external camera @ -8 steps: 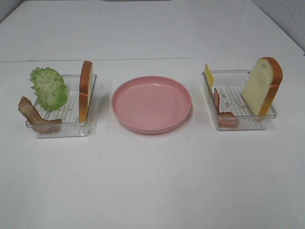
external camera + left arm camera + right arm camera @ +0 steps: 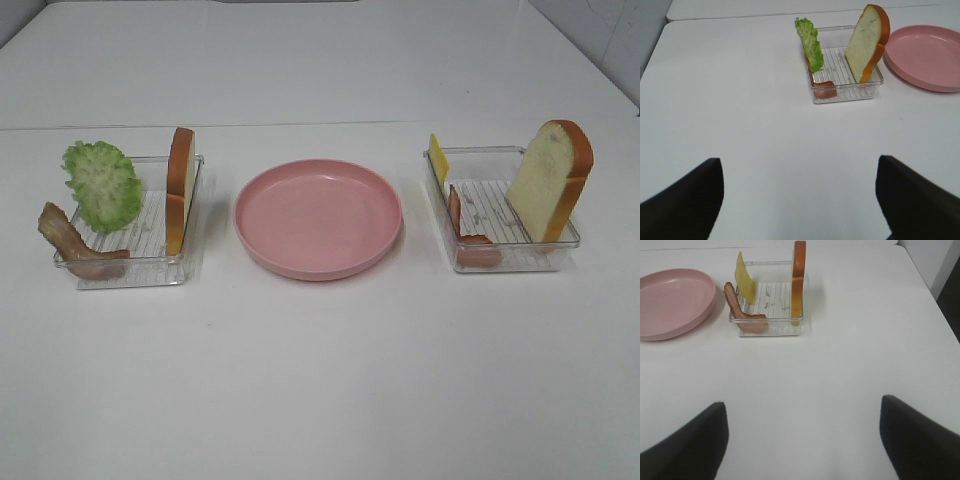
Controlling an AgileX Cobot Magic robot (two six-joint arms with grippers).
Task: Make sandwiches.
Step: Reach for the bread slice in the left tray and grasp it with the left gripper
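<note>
Trays flank the plate (image 2: 318, 270): left tray (image 2: 125, 272) holds lettuce (image 2: 102, 185), bacon (image 2: 70, 240) and bread (image 2: 180, 190) on edge, long axis vertical; right tray (image 2: 510, 262) holds cheese (image 2: 438, 160), a bacon strip (image 2: 478, 248) and a leaning upright slice (image 2: 548, 180). Both left jaws and right jaws gape wide, empty.

pink plate (image 2: 925, 55) cut by frame edge in both wrist views, left gripper (image 2: 799, 164) and right gripper (image 2: 802, 404) bodies clipped, only dark finger ends visible, bacon (image 2: 822, 89) mostly behind lettuce (image 2: 810, 42) in left wrist view
</note>
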